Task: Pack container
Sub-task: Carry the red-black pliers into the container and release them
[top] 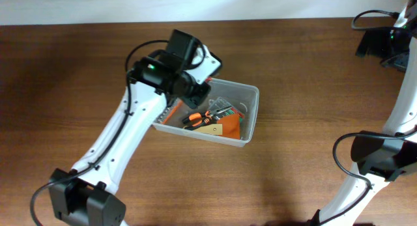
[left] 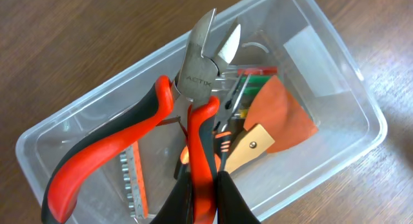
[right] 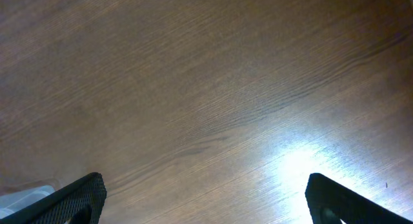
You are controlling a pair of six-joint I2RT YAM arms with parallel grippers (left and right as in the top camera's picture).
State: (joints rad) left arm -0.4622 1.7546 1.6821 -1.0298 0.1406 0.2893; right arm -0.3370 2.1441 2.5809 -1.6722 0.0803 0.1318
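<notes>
The cutters (left: 197, 75) hang over the container (left: 361, 88) on the table (top: 313, 56), with a scraper (left: 258, 143) lying inside it.

Dark brown wood-grain table (top: 313, 70), reflected glare (right: 303, 162)

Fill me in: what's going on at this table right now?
The left gripper is shut on one handle of the red-and-black side cutters and holds them over the clear container, which has several other tools in it. The cutters are not in the bin yet. The right gripper is open over the wooden table, holding nothing.
</notes>
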